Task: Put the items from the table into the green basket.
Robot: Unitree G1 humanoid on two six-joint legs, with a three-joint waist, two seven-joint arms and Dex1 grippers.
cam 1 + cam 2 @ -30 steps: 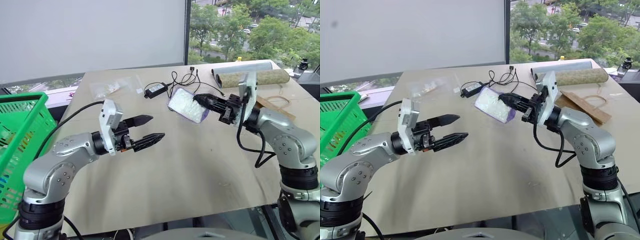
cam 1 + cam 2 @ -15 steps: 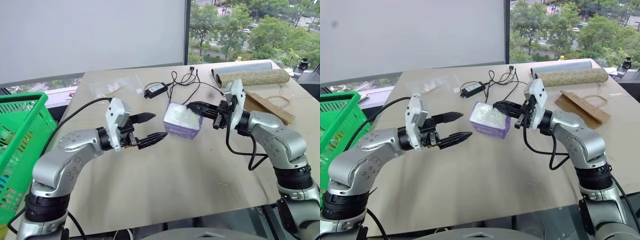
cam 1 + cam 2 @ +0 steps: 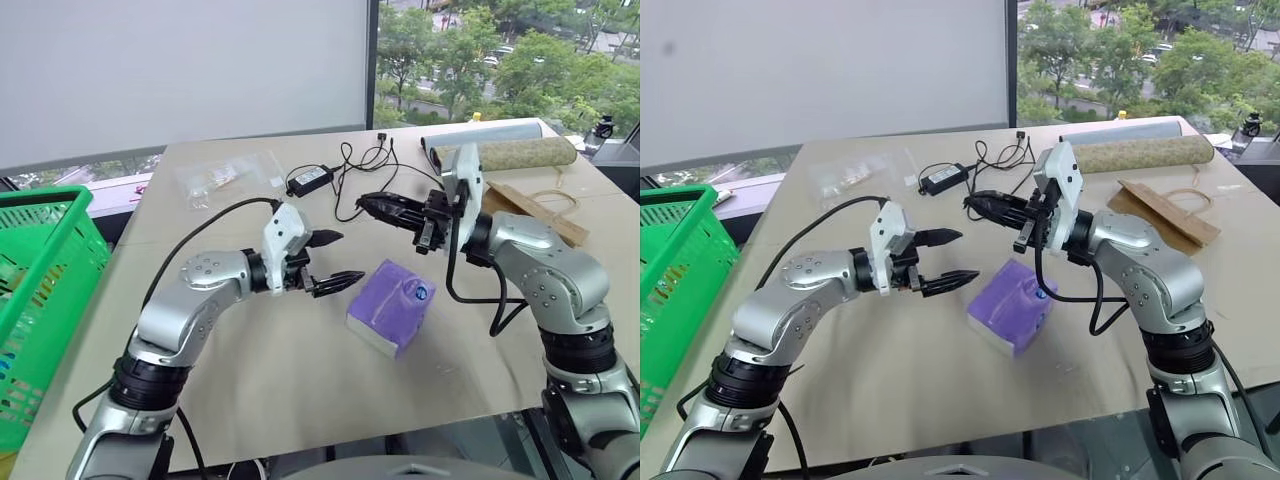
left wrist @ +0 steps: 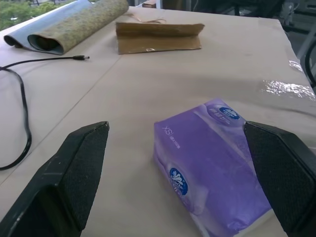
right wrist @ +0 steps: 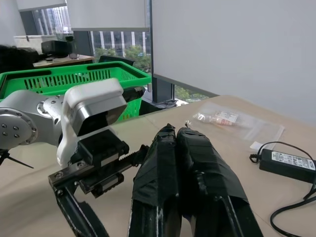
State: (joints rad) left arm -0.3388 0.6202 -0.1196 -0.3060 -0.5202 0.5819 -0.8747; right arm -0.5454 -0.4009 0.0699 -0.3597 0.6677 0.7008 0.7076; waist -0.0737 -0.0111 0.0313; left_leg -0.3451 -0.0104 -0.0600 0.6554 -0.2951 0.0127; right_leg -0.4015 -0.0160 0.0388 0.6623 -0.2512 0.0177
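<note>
Left gripper (image 3: pixel 335 262) has its two fingers spread wide and holds nothing, and the purple tissue pack (image 3: pixel 391 305) lies flat on the table (image 3: pixel 300 380) just ahead of its fingertips and a little below them, with its long axis running away from the gripper. Right gripper (image 3: pixel 366 204) has its fingers pressed together, empty, and hangs above and beyond the pack. I judge the left one is nearer and better placed to take it.

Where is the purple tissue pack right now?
The purple tissue pack lies on the table near its middle, just beyond the open left gripper and below the shut right gripper.
</note>
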